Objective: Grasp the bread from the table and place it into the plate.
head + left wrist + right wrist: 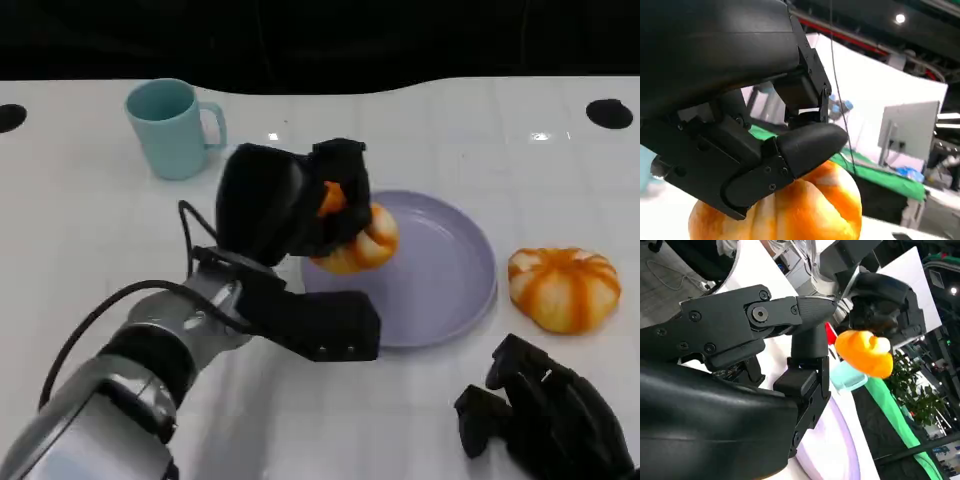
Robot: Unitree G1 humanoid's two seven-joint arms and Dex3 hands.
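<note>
White table point(90, 230), left hand point(300, 200) gripping bread point(362, 245)

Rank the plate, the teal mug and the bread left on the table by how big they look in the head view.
1. Purple plate, clearly the largest.
2. Bread on the table.
3. Teal mug.
The bread and the mug look close in size, and the mug stands farther from the camera, so their order is unsure.

**What I can't make out**

My left hand point(300, 200) covers the left part of the bread point(362, 243) I hold, and that bread hides part of the plate point(440, 270). My right hand point(545, 415) runs off the near edge. A second bread point(563, 288) reaches almost to the right edge.
</note>
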